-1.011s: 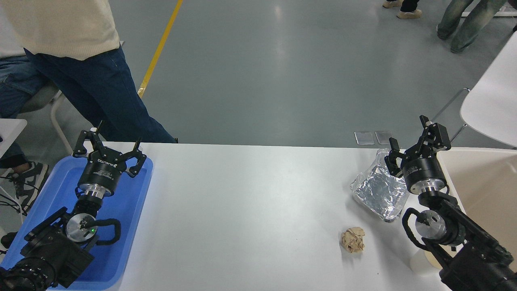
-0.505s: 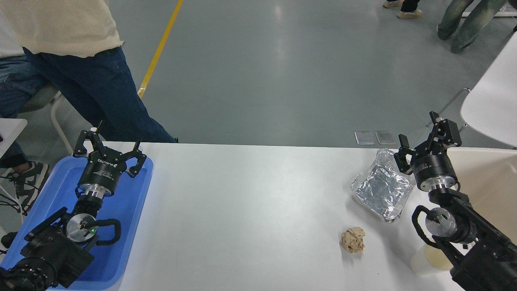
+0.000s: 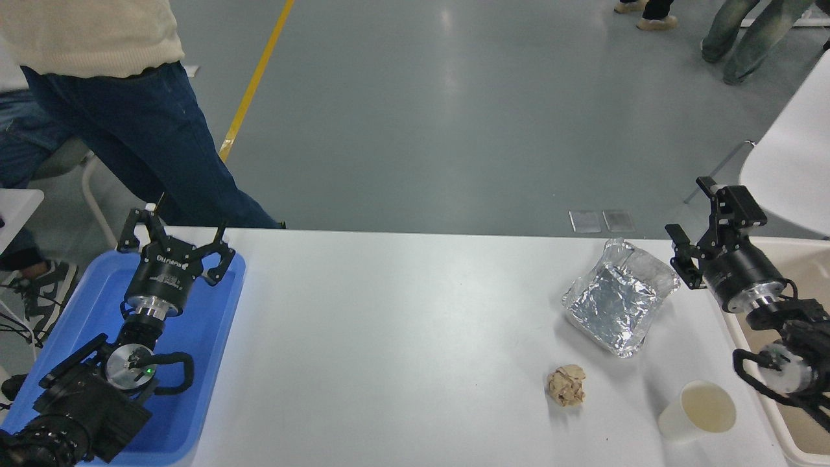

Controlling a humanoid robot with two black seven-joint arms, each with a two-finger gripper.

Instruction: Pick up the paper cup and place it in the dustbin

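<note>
Right pincer (image 3: 703, 227) has swung rightward off foil tray (image 3: 619, 305), now over dustbin (image 3: 778, 428) edge, fingers spread wide, empty. Paper cup (image 3: 699, 410), earlier half hidden under arm, now fully exposed, upright on table (image 3: 402, 337) near front right, beside dustbin. Grasp not begun. Left pincer (image 3: 175, 237) parked over blue tray (image 3: 214, 337), spread.

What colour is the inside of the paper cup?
Cream inside the paper cup, white outside; seen in the head view.

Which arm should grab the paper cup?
Right. Its open pincer hangs at the right edge, on the paper cup's side, beside the dustbin. The left pincer is parked over the blue tray, far across the table.
</note>
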